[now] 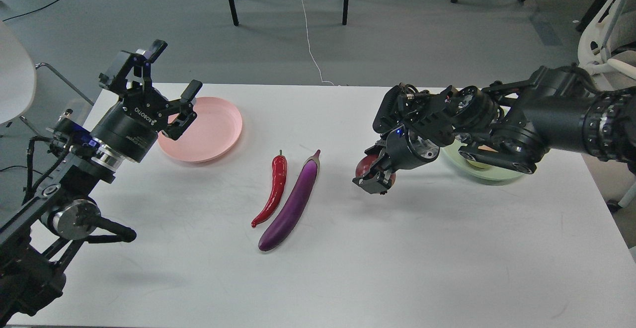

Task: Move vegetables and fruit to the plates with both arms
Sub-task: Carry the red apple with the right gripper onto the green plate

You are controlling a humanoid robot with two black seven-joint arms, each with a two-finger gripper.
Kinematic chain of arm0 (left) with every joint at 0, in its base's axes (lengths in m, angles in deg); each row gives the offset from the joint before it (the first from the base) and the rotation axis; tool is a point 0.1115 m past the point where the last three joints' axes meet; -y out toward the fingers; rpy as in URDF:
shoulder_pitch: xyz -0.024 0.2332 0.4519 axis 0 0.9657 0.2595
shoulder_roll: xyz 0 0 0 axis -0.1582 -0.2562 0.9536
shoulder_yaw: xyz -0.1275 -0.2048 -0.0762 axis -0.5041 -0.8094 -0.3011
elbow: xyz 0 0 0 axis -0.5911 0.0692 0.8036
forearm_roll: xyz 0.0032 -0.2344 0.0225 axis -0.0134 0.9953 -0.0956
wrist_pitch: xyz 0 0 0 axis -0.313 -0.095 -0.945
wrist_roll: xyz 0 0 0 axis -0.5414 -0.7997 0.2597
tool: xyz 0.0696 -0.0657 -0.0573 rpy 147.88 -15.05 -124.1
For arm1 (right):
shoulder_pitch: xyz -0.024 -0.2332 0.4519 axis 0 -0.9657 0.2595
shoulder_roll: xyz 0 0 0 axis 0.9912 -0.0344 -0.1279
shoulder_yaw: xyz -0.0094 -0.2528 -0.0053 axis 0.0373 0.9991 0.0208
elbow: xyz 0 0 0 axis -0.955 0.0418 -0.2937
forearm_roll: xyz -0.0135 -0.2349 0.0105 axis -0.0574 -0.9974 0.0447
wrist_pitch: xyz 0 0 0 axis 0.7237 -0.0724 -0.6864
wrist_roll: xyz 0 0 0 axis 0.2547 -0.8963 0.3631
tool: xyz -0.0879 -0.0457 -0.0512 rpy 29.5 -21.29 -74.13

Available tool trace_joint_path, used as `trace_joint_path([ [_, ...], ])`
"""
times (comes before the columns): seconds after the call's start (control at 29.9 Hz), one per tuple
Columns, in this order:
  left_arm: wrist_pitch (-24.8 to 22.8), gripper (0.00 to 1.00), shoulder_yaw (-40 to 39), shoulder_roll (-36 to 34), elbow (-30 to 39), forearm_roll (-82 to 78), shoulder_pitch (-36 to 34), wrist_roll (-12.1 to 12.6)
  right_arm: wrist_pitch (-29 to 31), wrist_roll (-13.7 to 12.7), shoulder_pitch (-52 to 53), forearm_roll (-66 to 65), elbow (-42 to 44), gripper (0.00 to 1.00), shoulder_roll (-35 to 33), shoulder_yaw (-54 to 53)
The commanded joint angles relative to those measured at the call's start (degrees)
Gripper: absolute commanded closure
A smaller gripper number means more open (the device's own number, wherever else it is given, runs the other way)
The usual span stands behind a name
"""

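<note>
Head view of a white table (397, 268), with the eggplant (293, 204) taken as landmark. The chili (274, 191) lies just left of the eggplant, roughly parallel to it, close alongside; whether they touch cannot be told. Both lie flat on the table, stems pointing away from the robot.

The pink plate (218, 134) sits up and to the left of the eggplant, bare on its visible part. The left gripper (171, 77) hangs above the plate's left rim with fingers spread wide and nothing between them.

Well right of the eggplant, the right gripper (375, 176) points downward and appears closed around the dark-red fruit (366, 165), which shows between its fingers, apparently clear of the table. Farther right, the green plate (492, 171) is largely hidden under the right arm; something pale yellow shows in it, likely the peach (478, 164).

The step in hand is judged to be carrying the fruit to the green plate. To do it well, the grip should stay firm on the round, smooth fruit, which could slip or roll. It should be lowered beside the peach, not onto it, and released low so that it settles inside the rim.
</note>
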Motion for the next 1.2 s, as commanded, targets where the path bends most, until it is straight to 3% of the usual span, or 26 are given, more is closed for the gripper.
trace_joint_path([
  [0.0,0.0,0.02,0.0,0.2,0.0,0.0,0.0,0.0,-0.2,0.0,3.7,0.0,0.1,0.67,-5.6,-1.4],
  [0.23,0.0,0.02,0.1,1.1,0.0,-0.1,0.0,0.0,-1.1,0.0,3.6,-0.2,1.6,0.67,-18.1,-1.4],
  [0.37,0.0,0.02,0.2,2.4,0.0,-0.2,0.0,0.0,-6.6,0.0,-1.7,-0.2,7.6,0.67,-20.7,-1.2],
  [0.67,0.0,0.02,0.2,2.7,0.0,-0.2,0.0,0.0,-20.2,0.0,-12.2,0.0,20.1,0.67,-20.2,-1.6],
  [0.97,0.0,0.02,0.1,2.4,0.0,-0.2,0.2,0.0,-30.1,0.0,-22.9,0.2,31.5,0.68,-15.8,-8.8],
  [1.17,-0.1,0.02,0.1,1.8,0.1,-0.1,0.8,0.0,-33.3,0.0,-27.6,0.2,38.1,0.68,-11.8,-13.1],
])
